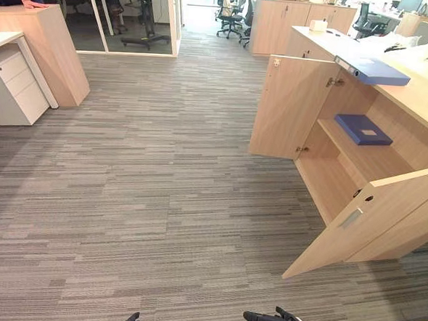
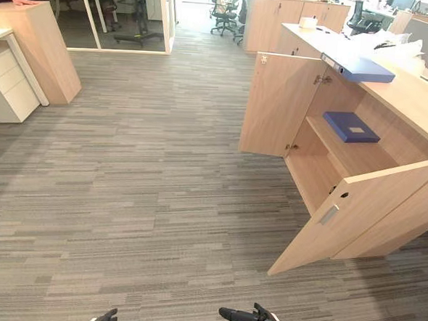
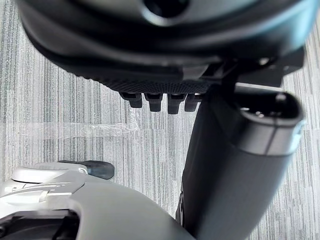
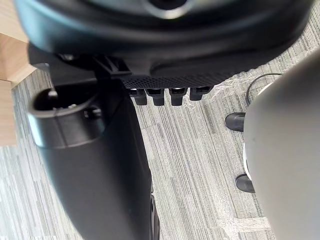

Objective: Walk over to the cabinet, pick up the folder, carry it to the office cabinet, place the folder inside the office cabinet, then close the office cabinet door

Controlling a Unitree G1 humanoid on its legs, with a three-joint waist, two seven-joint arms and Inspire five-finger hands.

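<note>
The carpet floor [image 1: 161,186] lies open between you and the office cabinet [image 1: 421,93], which stands well apart from the robot, ahead and to its right. Both doors stand open: the far door [image 1: 290,107] swung wide, the near door [image 1: 370,221] angled out toward you with its handle [image 1: 351,218] on the face you see.

Inside, a blue folder [image 1: 363,129] lies flat on the shelf [image 1: 366,161], toward the end by the far door. A second blue folder [image 1: 376,70] lies at the front edge of the cabinet top, above the open compartment.

The left hand [image 3: 160,82] and the right hand [image 4: 170,75] hang low over the carpet. Each has relaxed fingers and its thumb out, and holds nothing.

Step in hand, as a judgement: the walk to the cabinet. With both hands empty and a folder on the top edge, the pick-up looks not yet done. If the shelf folder is the task's own, only the door closing remains. The pictures do not settle which.

Next move: walk the robot forward and to the right, and keep clear of the near door's outer corner. Stop facing the open compartment, within reach of the cabinet top. Raise a hand only once you are squared to the front edge.
</note>
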